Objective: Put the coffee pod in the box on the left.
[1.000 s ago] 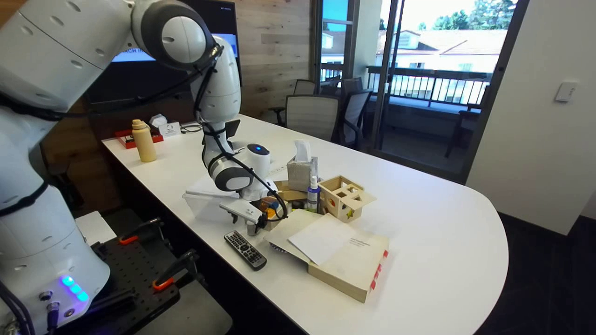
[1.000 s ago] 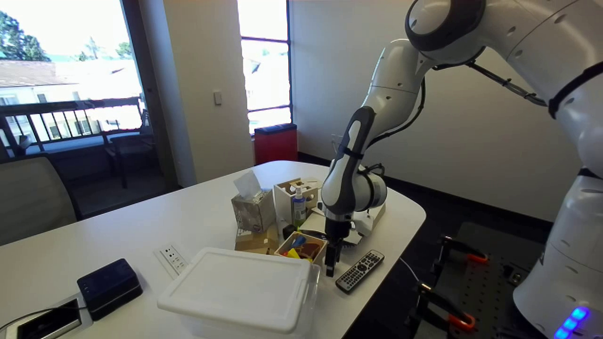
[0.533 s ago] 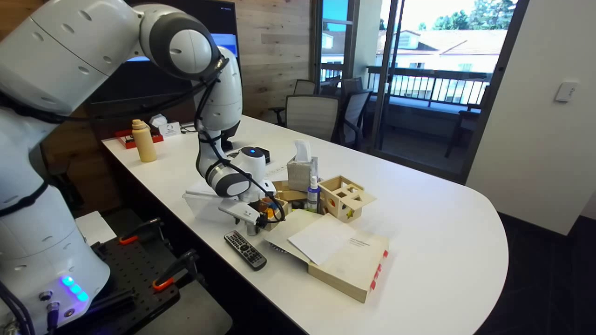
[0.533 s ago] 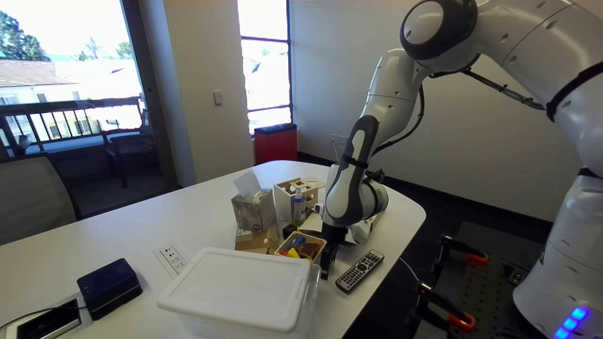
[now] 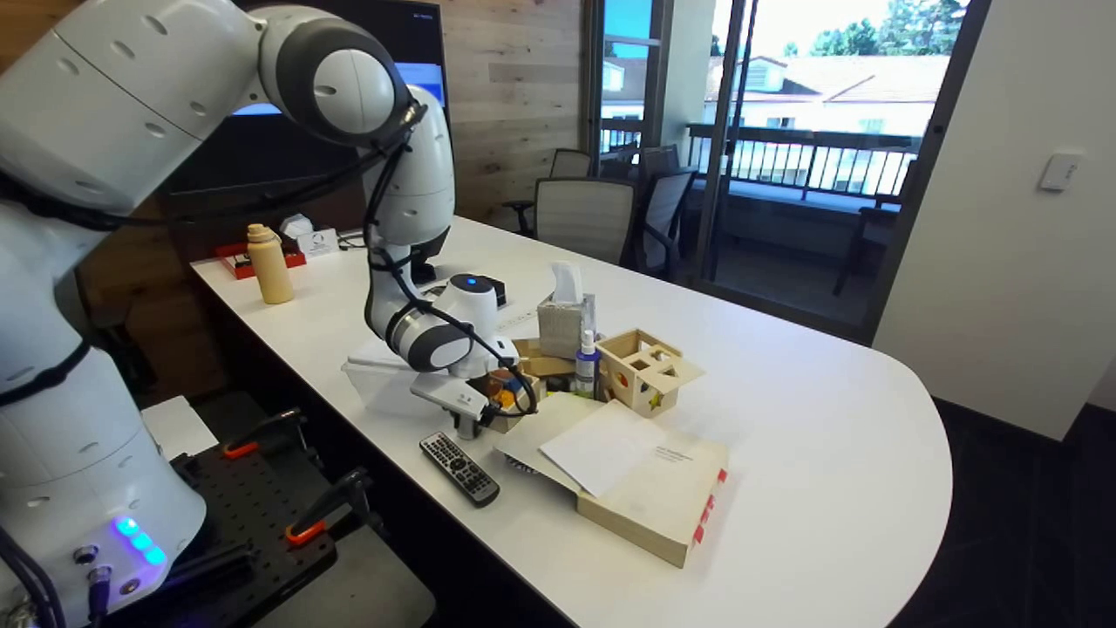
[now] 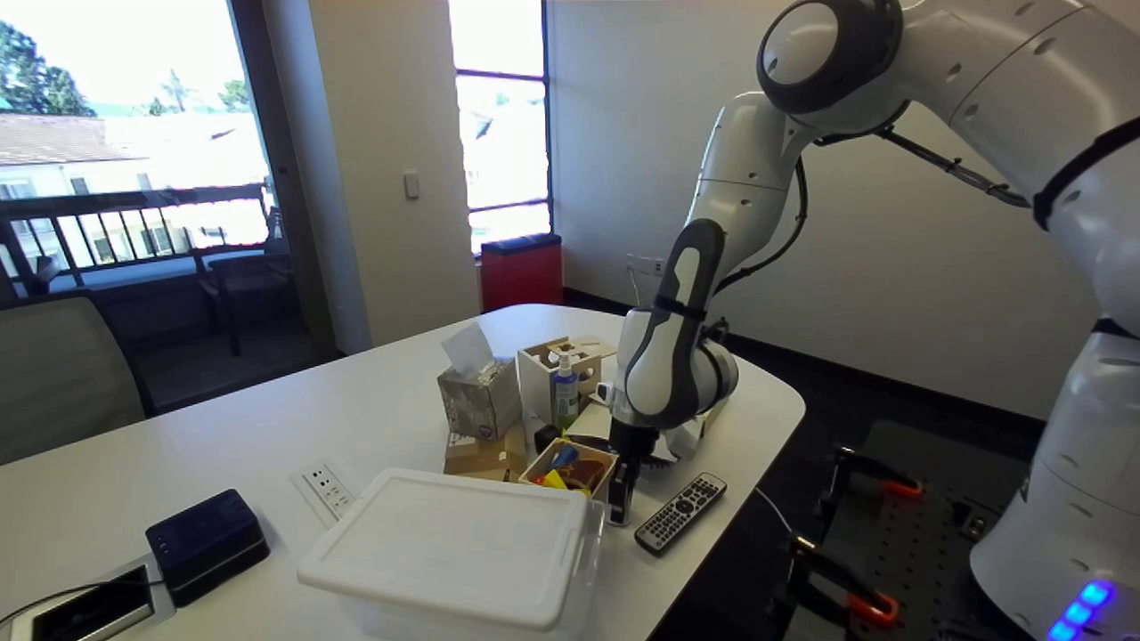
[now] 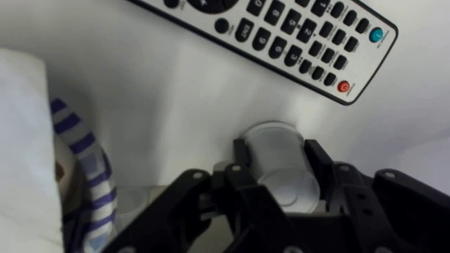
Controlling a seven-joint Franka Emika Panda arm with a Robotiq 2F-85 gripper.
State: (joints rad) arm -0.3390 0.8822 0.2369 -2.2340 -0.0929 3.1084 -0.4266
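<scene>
The coffee pod (image 7: 281, 175), a small grey-white cup, is between the black fingers (image 7: 242, 153) in the wrist view, with a pad against each side. My gripper (image 7: 276, 151) is shut on it, low at the table. In an exterior view only a little of the pod (image 6: 616, 515) shows below the gripper (image 6: 621, 499). Whether it still touches the tabletop I cannot tell. The box (image 6: 485, 456), low tan cardboard, lies farther back, past an open pale box of toys; the box (image 5: 542, 362) is partly hidden in an exterior view too.
A remote (image 5: 459, 468) lies close beside the gripper. The pale toy box (image 6: 606, 483) and a lidded plastic bin (image 6: 445, 543) stand near the fingers. Around the cardboard box are a tissue box (image 6: 481, 401), a spray bottle (image 6: 565, 392) and a wooden cube (image 6: 536, 383). A thick book (image 5: 654, 497) lies nearby.
The arm has come down over the pod, and the jaws have gone from open to shut on it. The surrounding objects look unmoved.
</scene>
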